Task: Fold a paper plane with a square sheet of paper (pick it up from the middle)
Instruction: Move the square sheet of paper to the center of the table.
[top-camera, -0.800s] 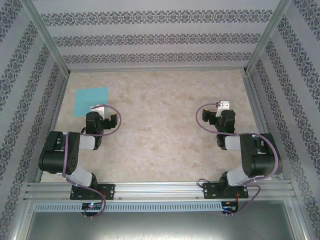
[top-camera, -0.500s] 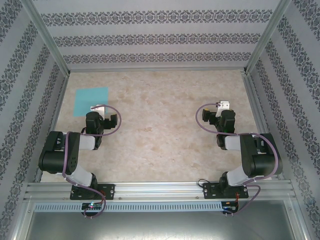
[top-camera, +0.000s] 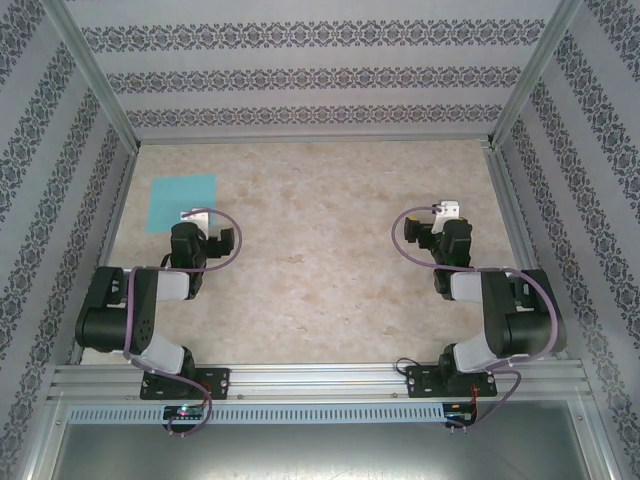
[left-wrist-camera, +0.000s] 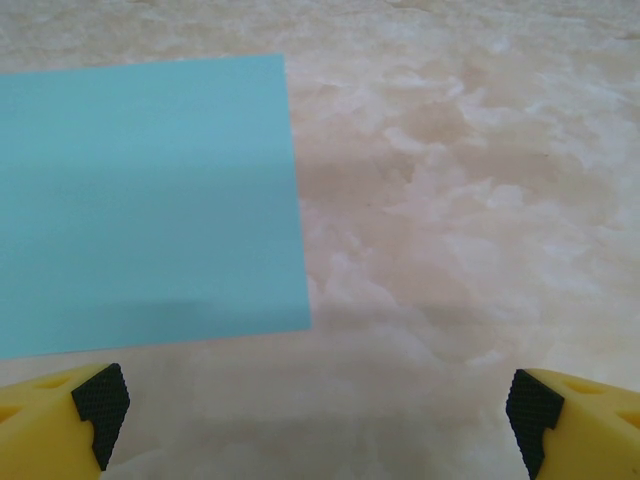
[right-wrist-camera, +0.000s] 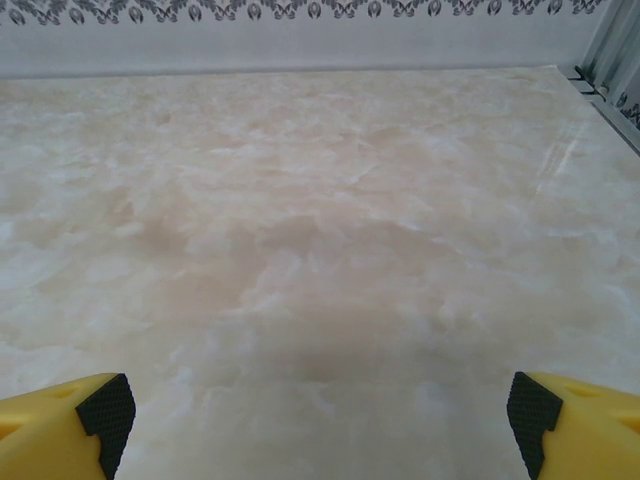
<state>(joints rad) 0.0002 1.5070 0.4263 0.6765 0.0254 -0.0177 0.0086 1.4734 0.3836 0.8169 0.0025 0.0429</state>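
Note:
The square sheet of paper (top-camera: 178, 199) lies flat at the far left of the table, turquoise side up. In the left wrist view the sheet of paper (left-wrist-camera: 150, 195) covers the upper left, its near edge just ahead of the left fingertip (left-wrist-camera: 100, 405). My left gripper (left-wrist-camera: 315, 412) hovers at the sheet's near right corner, jaws wide open with bare table between them; from above, the left gripper (top-camera: 192, 218) sits at the paper's near edge. My right gripper (right-wrist-camera: 320, 412) is open over bare table, far from the paper, and the right gripper (top-camera: 447, 213) is at mid-right.
The marble-patterned table (top-camera: 320, 250) is boxed in by patterned walls and aluminium posts. A metal rail (top-camera: 320, 380) with both arm bases runs along the near edge. The back wall's foot (right-wrist-camera: 300, 55) lies ahead of the right gripper.

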